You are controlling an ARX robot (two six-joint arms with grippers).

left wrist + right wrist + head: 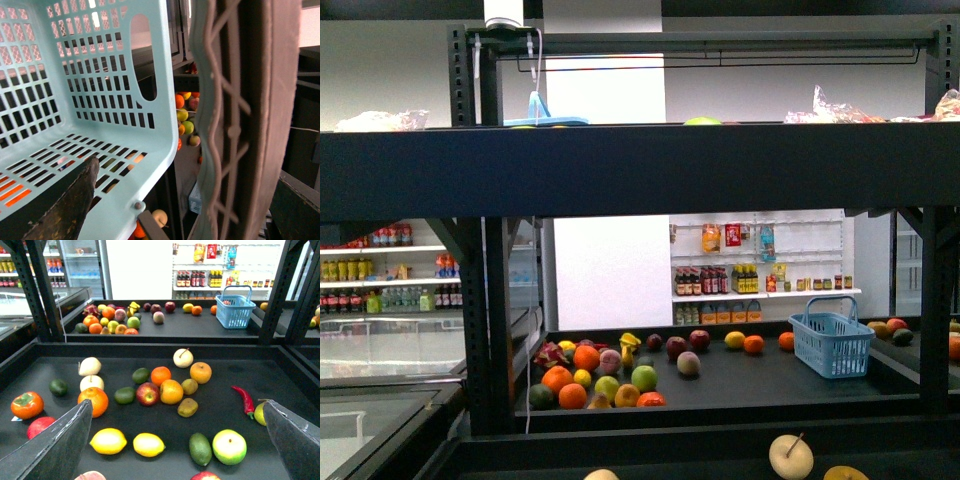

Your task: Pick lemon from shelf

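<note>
The right wrist camera gives us what the front view hides: the shelf's (225,370) near deck, spread with fruit. There's the lemon (148,444), lying just beside a second lemon (108,441). That's two in all, both close ahead of the right gripper (176,410), whose fingers stand wide apart, gripping nothing. One red chilli (245,400) lies well apart from them.

Two baskets now. A blue basket (832,345) stands on the far deck, its contents too small to tell. A pale teal basket (100,75) fills the left wrist view, with fruit showing through its slots. The left gripper (75,195) shows two dark fingers, wide apart, so it's open.
</note>
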